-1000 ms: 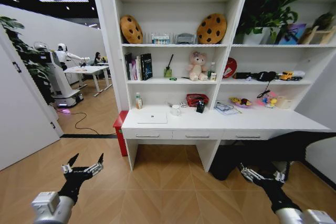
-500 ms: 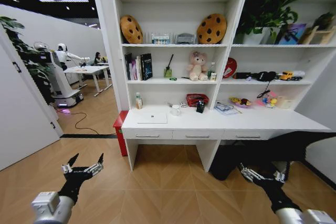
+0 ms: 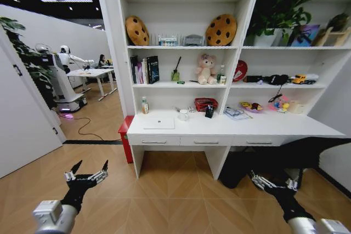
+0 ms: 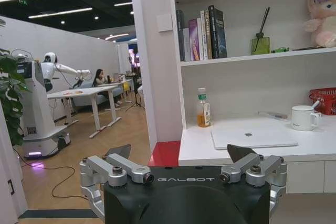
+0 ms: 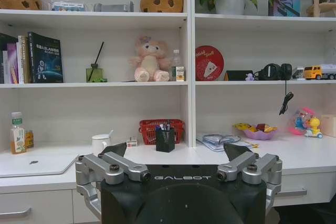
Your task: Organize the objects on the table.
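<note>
A: While you are parked this far back, well short of the long white desk point(image 3: 230, 131) with its three shallow drawers across the middle of the head view, nothing on it is within reach. What worries you?

B: Take it from the left. Your left gripper point(image 3: 86, 171) hangs low at the lower left of the frame, over the wooden floor, fingers spread apart and empty. If you drive in with it held like that, I judge those tips could catch the desk's front edge or a drawer handle.

A: And on the desktop?

B: The slim silver laptop point(image 3: 159, 123) lies flat at the left end, lid closed. Just right of it stands a white ceramic mug point(image 3: 184, 115), then a red wire basket point(image 3: 205, 104) and a small black pen holder point(image 3: 209, 112) near the back. A thin, smooth slab probably gives you little to grip, and a sweep towards it could knock the mug.

A: Further right?

B: A loose stack of papers point(image 3: 237, 113) sits mid-desk. The smaller items are clear enough from here for me to tell apart: a purple bowl of snacks and, beside it, pink and yellow toys.

A: And the right arm?

B: Your right gripper point(image 3: 272, 182) sits at the lower right, fingers also apart, holding nothing, with dark space under the desk just behind it.
</note>
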Motion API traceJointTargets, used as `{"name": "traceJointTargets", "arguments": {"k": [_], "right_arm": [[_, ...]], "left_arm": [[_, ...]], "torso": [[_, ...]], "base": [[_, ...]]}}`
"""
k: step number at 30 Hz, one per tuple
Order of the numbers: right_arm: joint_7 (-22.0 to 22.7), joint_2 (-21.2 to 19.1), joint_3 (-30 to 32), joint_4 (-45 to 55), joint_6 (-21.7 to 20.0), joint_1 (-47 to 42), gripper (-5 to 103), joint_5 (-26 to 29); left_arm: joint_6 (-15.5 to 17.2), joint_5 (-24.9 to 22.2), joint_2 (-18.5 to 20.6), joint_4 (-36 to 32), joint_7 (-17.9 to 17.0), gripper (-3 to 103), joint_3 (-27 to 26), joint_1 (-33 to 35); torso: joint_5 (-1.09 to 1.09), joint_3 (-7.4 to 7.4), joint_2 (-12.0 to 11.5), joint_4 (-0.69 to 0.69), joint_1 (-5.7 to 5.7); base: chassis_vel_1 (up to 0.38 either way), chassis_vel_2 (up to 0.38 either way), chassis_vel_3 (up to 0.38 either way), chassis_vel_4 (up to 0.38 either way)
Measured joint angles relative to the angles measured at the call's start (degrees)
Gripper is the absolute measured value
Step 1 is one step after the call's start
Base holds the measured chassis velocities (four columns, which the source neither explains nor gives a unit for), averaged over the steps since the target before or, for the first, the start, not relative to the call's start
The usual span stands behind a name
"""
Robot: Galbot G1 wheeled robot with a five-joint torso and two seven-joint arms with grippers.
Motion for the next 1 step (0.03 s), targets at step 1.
{"name": "traceJointTargets", "arguments": {"k": [1], "right_arm": [[0.0,0.0,0.0,0.0,0.0,0.0,100,0.0]], "left_arm": [[0.0,0.0,0.0,0.0,0.0,100,0.0,0.0]], "torso": [[0.0,0.0,0.0,0.0,0.0]], "base": [[0.0,0.0,0.0,0.0]]}}
